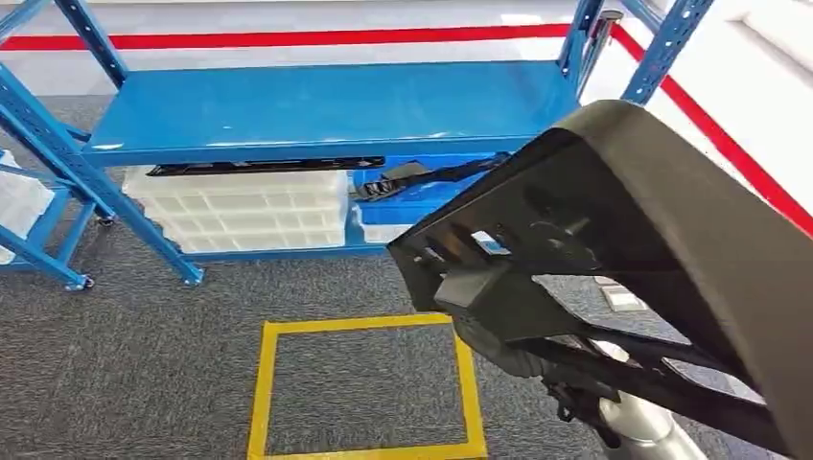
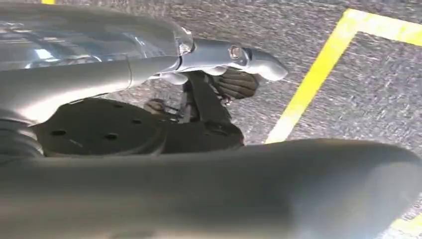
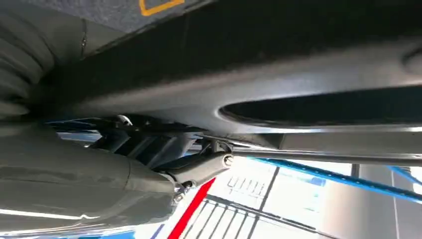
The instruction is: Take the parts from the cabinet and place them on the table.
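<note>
**op_remote:** Black plastic all over my screen right now. I've got the big part (image 1: 633,240) up in front of the chest on the right side of the head view, well clear of the blue rack (image 1: 326,105) at the far end. It hangs over the grey carpet, just right of the yellow floor square (image 1: 360,393).

**benchwarmer:** What's holding it?

**op_remote:** Both hands (image 3: 164,174), I reckon. The right wrist view has the part pressed right up against the hand, and the silver forearm (image 1: 642,431) comes up under it in the head view. How the fingers sit, honestly can't tell, the part hides them. Left hand (image 2: 234,79) shows in its own wrist view with dark fingers that look right up against the part, hanging over the carpet.

**benchwarmer:** Worries?

**op_remote:** Two. It's long and bulky, so a loose grip could let it swing or slide out when I turn toward the table. It also blocks a lot of my forward view, so I could clip an upright of the rack, or the table edge, without seeing it coming.

**benchwarmer:** What is it anyway?

**op_remote:** Looks like a car trim panel. Smooth curved matte shell on the outside, ribs, brackets and cut-outs on the inside, with a long thin bar running off toward me. Another dark part (image 1: 422,174) lies on the lower shelf beside some white trays (image 1: 240,211).
</note>
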